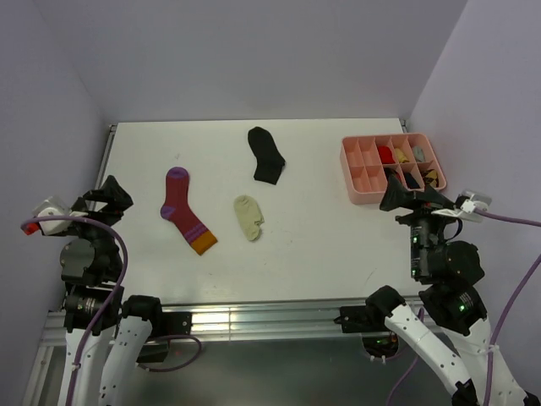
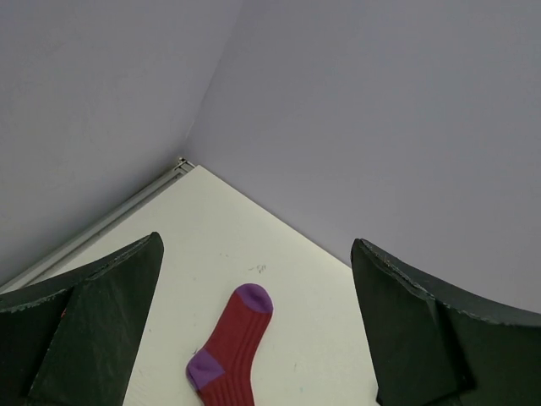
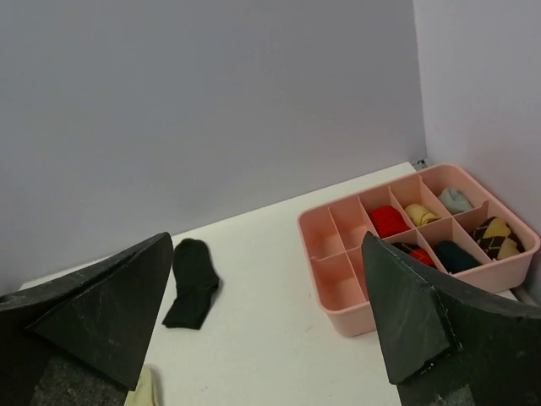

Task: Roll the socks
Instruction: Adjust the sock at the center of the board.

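Note:
Three socks lie flat and apart on the white table. The magenta sock [image 1: 184, 211] with purple toe and orange cuff is at left; its purple end shows in the left wrist view [image 2: 232, 351]. A black sock [image 1: 266, 156] lies further back at centre, also visible from the right wrist [image 3: 193, 283]. The small cream sock [image 1: 248, 216] sits in the middle, its edge just showing [image 3: 145, 389]. My left gripper [image 1: 106, 196] [image 2: 255, 245] hovers open at the table's left edge, holding nothing. Beside the tray, my right gripper [image 1: 412, 196] [image 3: 267, 241] is also open and holds nothing.
A pink compartment tray [image 1: 347, 165] [image 3: 347, 320] stands at the back right, with rolled socks in its right compartments and its left ones bare. Lilac walls close in the table on the left, back and right. A metal rail runs along the near edge.

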Robot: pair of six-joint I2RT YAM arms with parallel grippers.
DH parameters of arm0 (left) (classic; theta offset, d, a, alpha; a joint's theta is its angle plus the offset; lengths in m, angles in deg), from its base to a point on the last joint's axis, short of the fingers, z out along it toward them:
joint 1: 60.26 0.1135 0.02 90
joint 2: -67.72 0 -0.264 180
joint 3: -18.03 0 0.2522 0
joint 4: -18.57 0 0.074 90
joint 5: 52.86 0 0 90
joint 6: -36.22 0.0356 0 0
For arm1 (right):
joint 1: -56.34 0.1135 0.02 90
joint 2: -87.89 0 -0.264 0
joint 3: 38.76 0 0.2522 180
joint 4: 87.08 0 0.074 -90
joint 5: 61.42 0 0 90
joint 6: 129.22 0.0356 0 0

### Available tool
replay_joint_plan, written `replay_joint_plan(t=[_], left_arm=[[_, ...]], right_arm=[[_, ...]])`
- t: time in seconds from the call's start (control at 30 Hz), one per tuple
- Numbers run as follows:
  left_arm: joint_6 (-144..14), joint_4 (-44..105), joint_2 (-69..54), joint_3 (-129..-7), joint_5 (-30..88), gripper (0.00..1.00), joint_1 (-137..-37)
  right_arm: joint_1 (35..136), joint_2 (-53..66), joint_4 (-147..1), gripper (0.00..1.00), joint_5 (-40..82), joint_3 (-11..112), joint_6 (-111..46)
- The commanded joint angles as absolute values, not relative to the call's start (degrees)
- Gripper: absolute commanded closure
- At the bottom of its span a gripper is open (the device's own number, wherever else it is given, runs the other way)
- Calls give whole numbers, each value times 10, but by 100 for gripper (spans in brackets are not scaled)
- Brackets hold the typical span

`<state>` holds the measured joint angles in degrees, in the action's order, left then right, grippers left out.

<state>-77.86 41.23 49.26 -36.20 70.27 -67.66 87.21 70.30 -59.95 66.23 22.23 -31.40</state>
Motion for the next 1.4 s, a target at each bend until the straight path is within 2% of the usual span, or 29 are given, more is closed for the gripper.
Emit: replay_joint_plan(t=[0.0,0.17,0.23,0.43,0.57,0.6,0.63,0.67,0.73,1.07,1.37], left_arm=[[-776,400,491,-365,679,1,-674],[-784,425,444,-379,642,1,-674],[-787,443,411,-390,608,1,-674],[-816,497,300,-428,497,1,-674],[-856,513,244,-433,455,1,-674],[-865,509,234,-429,443,0,-674],[-872,503,213,-427,431,1,-674],[-881,498,202,-424,416,1,-674],[-915,496,164,-421,417,1,-674],[-1029,442,-26,-428,458,1,-674],[-1060,407,-188,-471,474,1,-674]], right_arm=[[876,671,-589,0,621,232,-316],[876,597,-576,0,535,247,-303],[876,570,-570,0,464,260,-308],[878,392,-524,0,354,320,-287],[896,283,-529,0,324,339,-288],[901,265,-531,1,325,345,-288],[908,231,-536,8,331,345,-288],[921,217,-540,10,329,345,-290],[931,186,-549,10,326,345,-290],[948,176,-590,9,288,300,-279],[949,185,-615,9,267,273,-278]])
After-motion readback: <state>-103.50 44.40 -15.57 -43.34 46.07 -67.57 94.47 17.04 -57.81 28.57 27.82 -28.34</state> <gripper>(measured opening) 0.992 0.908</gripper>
